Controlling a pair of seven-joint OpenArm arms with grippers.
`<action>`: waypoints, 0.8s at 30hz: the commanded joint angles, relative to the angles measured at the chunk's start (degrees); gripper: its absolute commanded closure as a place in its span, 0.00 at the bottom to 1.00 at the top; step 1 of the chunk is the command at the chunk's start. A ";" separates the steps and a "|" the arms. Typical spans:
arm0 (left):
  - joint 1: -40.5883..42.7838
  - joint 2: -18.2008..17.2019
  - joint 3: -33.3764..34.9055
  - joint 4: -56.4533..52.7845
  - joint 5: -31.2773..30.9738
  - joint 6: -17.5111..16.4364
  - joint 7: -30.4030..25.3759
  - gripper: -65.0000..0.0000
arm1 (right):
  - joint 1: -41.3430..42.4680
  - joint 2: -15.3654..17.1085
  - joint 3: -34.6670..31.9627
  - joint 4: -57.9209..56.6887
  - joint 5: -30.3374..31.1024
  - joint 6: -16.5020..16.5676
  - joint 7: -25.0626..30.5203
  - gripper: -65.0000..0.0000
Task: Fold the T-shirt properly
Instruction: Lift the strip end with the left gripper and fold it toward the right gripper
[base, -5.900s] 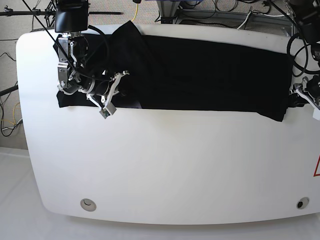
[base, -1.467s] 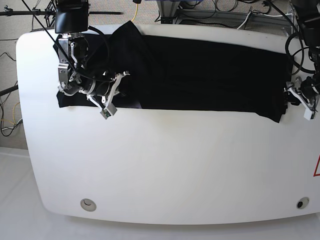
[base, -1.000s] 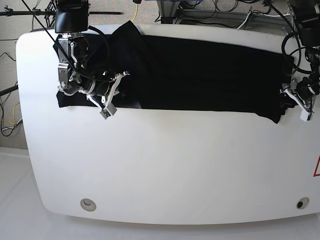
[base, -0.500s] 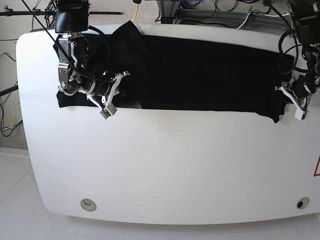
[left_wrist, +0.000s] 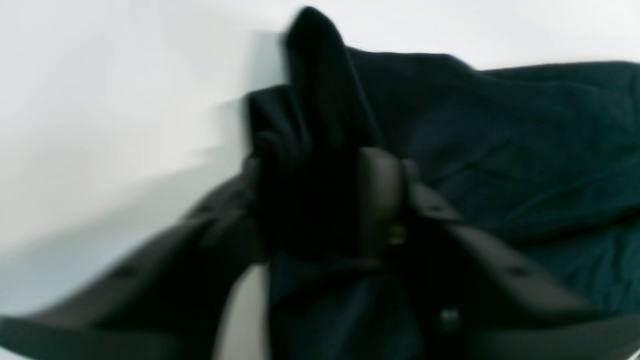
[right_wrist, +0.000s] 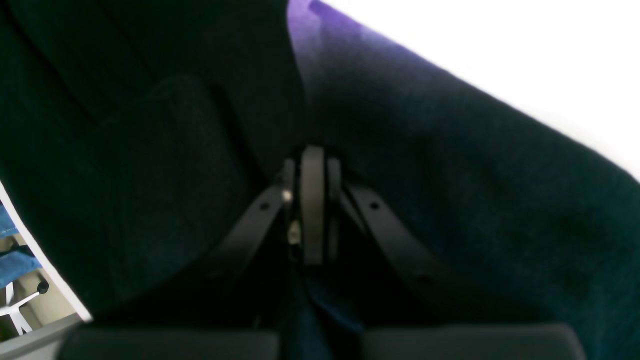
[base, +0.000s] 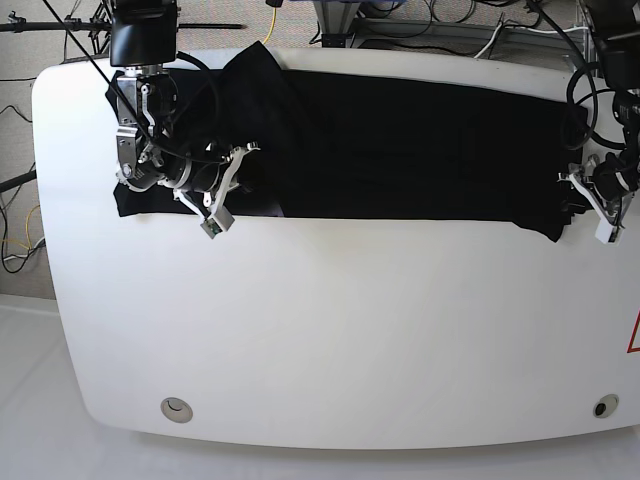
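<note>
The black T-shirt (base: 400, 150) lies spread in a long band along the far side of the white table (base: 330, 330), plain side up. Its right-hand end is bunched up between the fingers of my left gripper (base: 588, 203), which is closing on that cloth (left_wrist: 310, 165); in the left wrist view the left gripper (left_wrist: 320, 170) holds a raised fold. At the shirt's left end my right gripper (base: 228, 188) holds the cloth. In the right wrist view the right gripper (right_wrist: 312, 160) has its fingers pressed together on the dark fabric (right_wrist: 450, 200), beside a purple strip (right_wrist: 320, 40).
Cables and stands (base: 420, 20) crowd the floor behind the table. Two round holes (base: 177, 407) (base: 604, 407) sit near the table's front edge. A red triangle mark (base: 635, 335) shows at the right edge. A chair base (right_wrist: 20, 305) appears past the table's edge.
My left gripper moved in from the right onto the shirt's right end and is closing on the cloth, bunching it; it has drawn slightly back rightward. The right arm stayed still.
</note>
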 joint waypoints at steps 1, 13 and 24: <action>-0.70 -1.18 -0.42 1.51 -0.76 -0.28 -0.77 0.81 | 0.38 0.37 0.09 0.68 -1.09 0.00 -1.07 1.00; 0.58 2.74 -0.63 4.41 -0.78 -0.28 -2.04 0.99 | 0.38 0.41 0.04 0.48 -1.63 -0.43 -1.33 1.00; 6.80 2.78 -0.73 19.81 -3.61 -0.28 -1.89 1.00 | 0.53 0.09 -0.13 0.39 -1.56 -0.46 -1.84 1.00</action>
